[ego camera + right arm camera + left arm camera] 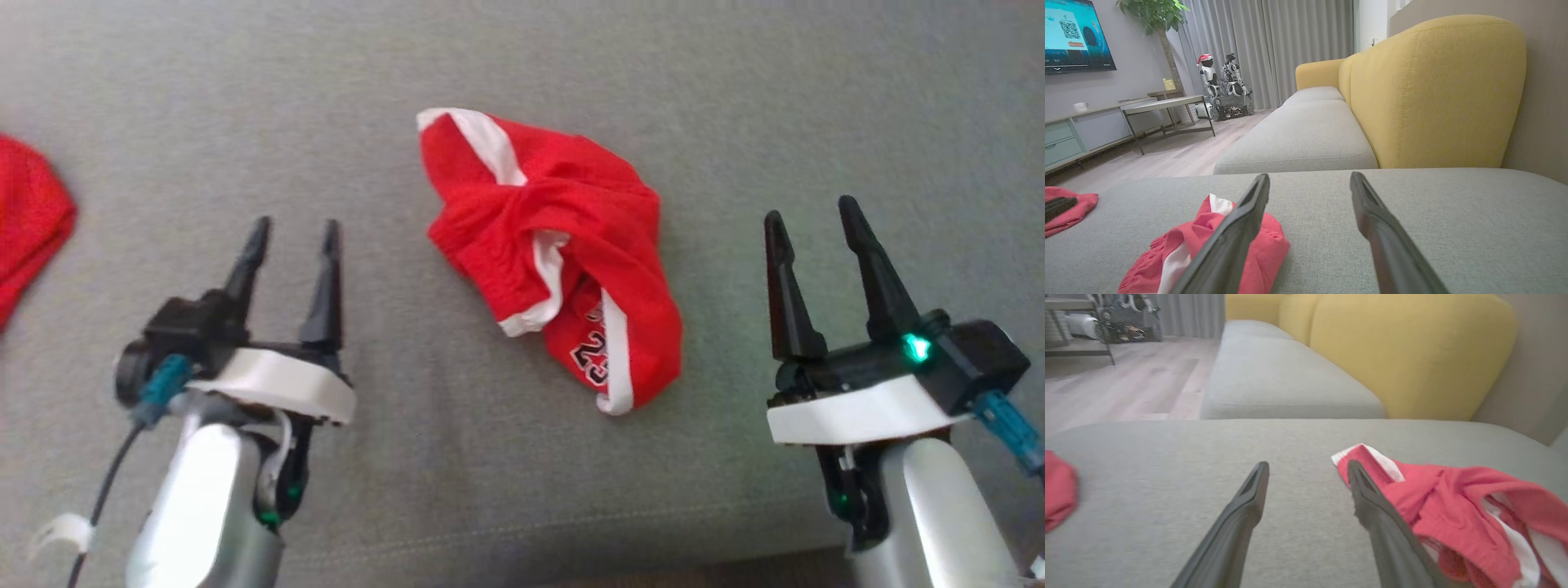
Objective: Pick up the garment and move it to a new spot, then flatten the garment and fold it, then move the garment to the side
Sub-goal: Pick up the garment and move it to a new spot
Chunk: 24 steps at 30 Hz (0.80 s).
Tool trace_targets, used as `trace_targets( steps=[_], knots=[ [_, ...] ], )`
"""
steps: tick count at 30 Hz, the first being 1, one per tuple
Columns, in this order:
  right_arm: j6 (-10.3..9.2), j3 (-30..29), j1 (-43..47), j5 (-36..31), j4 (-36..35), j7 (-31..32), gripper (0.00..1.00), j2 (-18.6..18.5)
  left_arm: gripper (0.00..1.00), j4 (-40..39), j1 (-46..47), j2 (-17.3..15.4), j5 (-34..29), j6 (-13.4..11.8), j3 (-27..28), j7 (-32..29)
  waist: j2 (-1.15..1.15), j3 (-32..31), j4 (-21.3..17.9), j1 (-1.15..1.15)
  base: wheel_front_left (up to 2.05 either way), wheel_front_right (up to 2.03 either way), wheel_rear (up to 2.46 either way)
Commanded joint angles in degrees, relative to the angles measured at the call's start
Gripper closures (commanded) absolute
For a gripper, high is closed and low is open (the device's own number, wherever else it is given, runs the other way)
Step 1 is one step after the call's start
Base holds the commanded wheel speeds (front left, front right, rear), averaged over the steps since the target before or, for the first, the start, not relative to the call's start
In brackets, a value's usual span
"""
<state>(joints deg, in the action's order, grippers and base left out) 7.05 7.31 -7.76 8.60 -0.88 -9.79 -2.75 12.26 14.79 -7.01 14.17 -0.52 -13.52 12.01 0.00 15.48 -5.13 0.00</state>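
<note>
The garment (555, 245) is a crumpled pair of red shorts with white trim and a printed number, lying in a heap on the grey cushion (457, 457) between my two arms. My left gripper (295, 233) stands open to the garment's left, clear of the cloth, with nothing between its fingers. On the other side, my right gripper (812, 212) is open too and holds nothing. The left wrist view has the garment (1457, 510) just right of the open left gripper (1306, 469). From the right wrist, the garment (1208, 245) lies low left of the open right gripper (1309, 179).
A second red cloth (28, 220) lies at the cushion's far left edge (1057, 494) (1069, 206). Yellow backrests (1437, 90) rise behind the cushion. The cushion's front seam (522, 535) runs near my arms. Beyond lie wood floor, a low table (1167, 104) and a small robot (1224, 87).
</note>
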Motion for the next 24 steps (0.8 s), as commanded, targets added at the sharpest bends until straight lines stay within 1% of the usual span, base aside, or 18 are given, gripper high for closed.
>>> trace_targets(
  steps=[1, 4, 8, 12, 16, 24],
  knots=[
    [0.44, 0.7, 0.2, -0.6, -1.9, 0.6, 0.0, -0.1, 0.0, -1.9, 0.2, -1.1, 0.3, -0.9, 3.0, 1.0, 0.0, -2.1, 2.4, 0.0, 0.0, 0.0, 0.0],
    [0.44, 0.1, 0.8, -1.4, -1.7, 1.4, 0.0, -0.1, 0.0, -1.9, -1.2, -1.8, 0.6, -2.1, 5.0, 1.9, 0.0, -3.4, 3.7, 0.0, 0.0, 0.0, 0.0],
    [0.44, -0.5, 1.9, -1.7, -1.3, 2.2, 0.0, -0.1, 0.0, -2.5, -3.6, -2.9, 0.9, -2.4, 6.6, 2.5, 0.0, -5.0, 4.7, 0.0, 0.0, 0.0, 0.0],
    [0.44, -1.1, 3.3, -2.5, -1.0, 2.8, 0.0, -0.1, 0.0, -3.8, -5.6, -4.3, 0.3, -1.4, 6.3, 2.7, 0.0, -6.4, 5.1, 0.0, 0.0, 0.0, 0.0],
    [0.44, -1.3, 4.3, -2.6, -0.8, 3.2, 0.0, -0.1, 0.0, -4.8, -7.2, -4.9, -0.1, -1.3, 6.0, 2.7, 0.0, -7.6, 4.9, 0.0, 0.0, 0.0, 0.0],
    [0.44, -2.5, 8.4, -0.5, -0.3, 3.7, 0.0, -0.1, 0.0, -7.7, -13.2, -5.1, -0.3, -2.5, 5.0, 1.5, 0.0, -12.3, 4.2, 0.0, 0.0, 0.0, 0.0]
  ],
)
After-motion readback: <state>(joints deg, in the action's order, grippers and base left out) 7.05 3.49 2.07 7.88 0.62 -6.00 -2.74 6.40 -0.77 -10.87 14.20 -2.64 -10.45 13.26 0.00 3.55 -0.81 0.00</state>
